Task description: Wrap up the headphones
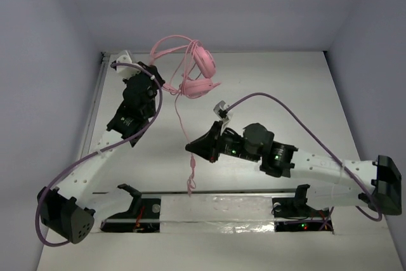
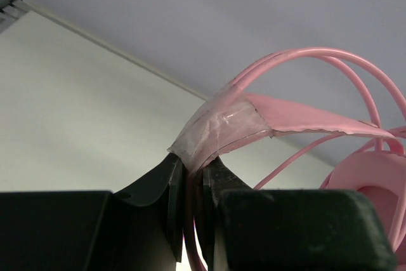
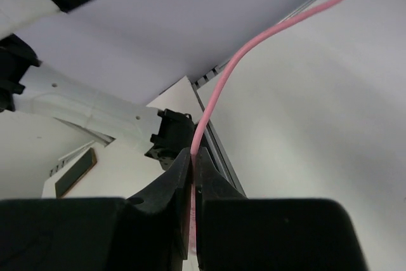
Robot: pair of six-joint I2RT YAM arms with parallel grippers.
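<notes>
The left pincer (image 2: 193, 171) is clenched on the taped headband (image 2: 222, 125) of the pink headphones (image 1: 198, 71), lifted at the table's (image 1: 285, 93) 12 o'clock, while the right pincer (image 3: 192, 157) grips their thin cord (image 3: 219, 88) near the centre.

My left arm (image 1: 82, 169) and right arm (image 1: 317, 163) are white links with black joint housings. A purple cable (image 1: 298, 115) trails back from each wrist. Green lights (image 1: 276, 155) glow just behind the right gripper (image 1: 189, 148), whose fingers (image 3: 168, 188) are black.
</notes>
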